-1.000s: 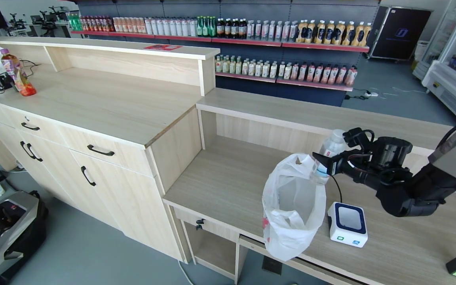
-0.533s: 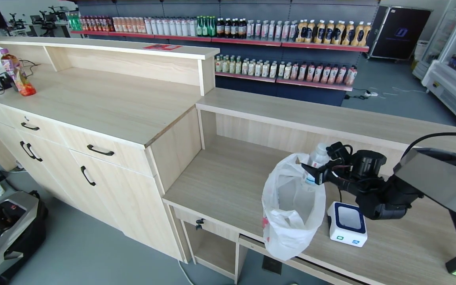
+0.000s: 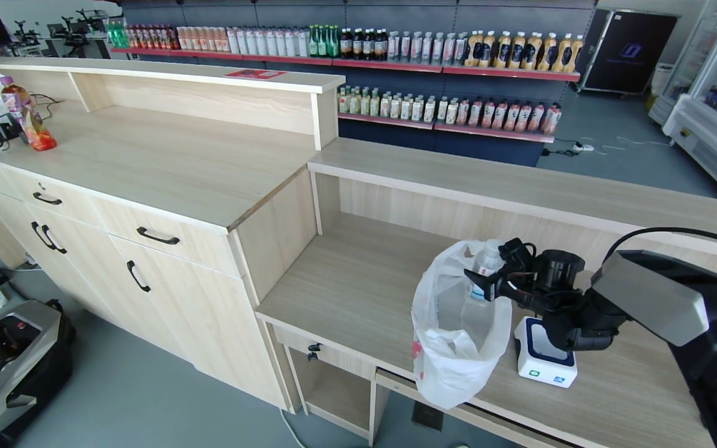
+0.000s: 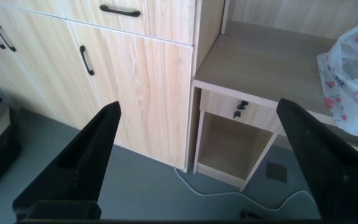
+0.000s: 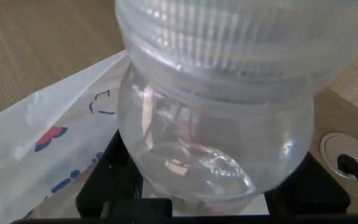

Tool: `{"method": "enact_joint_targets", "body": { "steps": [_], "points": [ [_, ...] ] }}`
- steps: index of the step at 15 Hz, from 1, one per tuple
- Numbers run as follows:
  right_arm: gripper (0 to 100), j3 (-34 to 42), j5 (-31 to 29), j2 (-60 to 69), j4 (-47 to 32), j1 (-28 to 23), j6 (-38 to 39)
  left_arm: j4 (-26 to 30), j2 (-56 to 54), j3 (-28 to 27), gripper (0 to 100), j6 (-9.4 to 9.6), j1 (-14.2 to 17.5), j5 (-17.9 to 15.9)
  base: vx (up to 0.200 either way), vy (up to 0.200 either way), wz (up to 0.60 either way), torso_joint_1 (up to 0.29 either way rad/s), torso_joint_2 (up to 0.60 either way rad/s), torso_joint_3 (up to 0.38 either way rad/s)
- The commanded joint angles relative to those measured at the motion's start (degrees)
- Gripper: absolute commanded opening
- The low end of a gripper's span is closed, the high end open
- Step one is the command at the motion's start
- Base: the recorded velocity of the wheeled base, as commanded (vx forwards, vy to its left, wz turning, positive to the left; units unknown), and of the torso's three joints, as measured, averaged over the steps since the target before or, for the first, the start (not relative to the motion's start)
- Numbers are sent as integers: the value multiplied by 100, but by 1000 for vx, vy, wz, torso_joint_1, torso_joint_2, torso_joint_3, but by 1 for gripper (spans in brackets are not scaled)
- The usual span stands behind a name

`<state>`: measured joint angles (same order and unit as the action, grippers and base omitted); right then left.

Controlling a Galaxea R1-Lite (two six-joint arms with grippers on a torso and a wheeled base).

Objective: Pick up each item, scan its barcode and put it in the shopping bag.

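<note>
Over the mouth of the bag (image 3: 452, 336), my right gripper (image 3: 486, 283) is clamped on the bottle (image 3: 485, 264), fingers closed round its clear body below the cap. I hold it roughly upright, so I judge it will go in base first and stand rather than roll. Its lower part shows through the bag's plastic, and it is already inside the opening. On the right wrist camera the bottle (image 5: 216, 124) hangs close before the lens with the printed plastic of the bag (image 5: 48, 143) right beside it.

The bag stands open near the counter (image 3: 358, 280) edge, and the scanner (image 3: 545, 364) lies just beside it. That keeps the path from scanning to bagging short.

My left gripper (image 4: 199, 109) hangs low over the floor by the cupboard doors, fingers spread wide and empty, well apart from the bag so it does not crowd the drop.

I judge this as the bagging step. The limp rim could fold under the bottle.
</note>
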<state>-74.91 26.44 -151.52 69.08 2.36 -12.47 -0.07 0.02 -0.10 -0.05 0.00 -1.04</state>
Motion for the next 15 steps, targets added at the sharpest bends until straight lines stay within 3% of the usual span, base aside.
{"method": "enact_joint_targets", "body": {
  "steps": [1,6,7,12,15],
  "points": [
    [0,-67,1,-194,9,10,-10,-1,-2,1,100,-4,0,-2,0,0,0,0,0,0],
    [0,-120,1,-361,0,-61,-142,-1,-2,1,100,-4,0,-2,0,0,0,0,0,0],
    [100,-94,1,-361,0,-61,-194,-1,-2,1,100,-4,0,-2,0,0,0,0,0,0],
    [100,-67,-16,96,-79,-78,-194,-1,-2,1,100,5,0,-2,0,0,0,0,0,0],
    [100,934,-210,1933,-545,-210,-203,-1,-2,1,100,-4,0,-2,0,0,0,0,0,0]
  ]
}}
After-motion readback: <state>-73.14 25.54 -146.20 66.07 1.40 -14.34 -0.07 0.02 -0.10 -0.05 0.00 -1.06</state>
